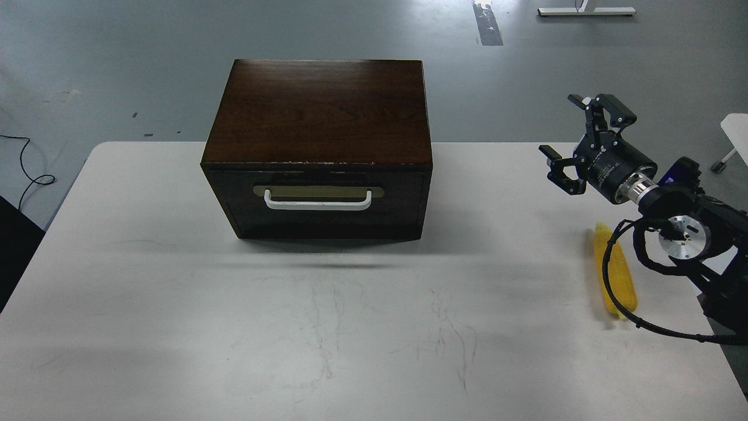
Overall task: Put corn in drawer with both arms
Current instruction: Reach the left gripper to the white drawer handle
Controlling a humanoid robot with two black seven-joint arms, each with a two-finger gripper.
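toward twelve o'clock on the white table (175, 327) sits a dark wooden box (318, 111), and set in its near face is the drawer (324, 202), fully pushed in, its front flush with the box. the white bar handle (317, 202) runs level across a brass-coloured plate, facing six o'clock.

over at three o'clock the right arm (684, 228) comes in from the right edge, silver wrist joint showing, a black cable looping down beneath it. the right gripper (578, 140) points toward ten o'clock and hangs above the table, its two fingers spread wide apart with nothing between them, one fingertip (610, 111) raised toward twelve o'clock and the other low toward nine.

the corn (613, 275) lies flat on the table at about four o'clock, just below the wrist, its long axis running roughly twelve to six with the narrow tip at the far end. the looping cable crosses in front of it. it is well apart from the drawer and is not touched by the fingers.

the left arm is out of sight.
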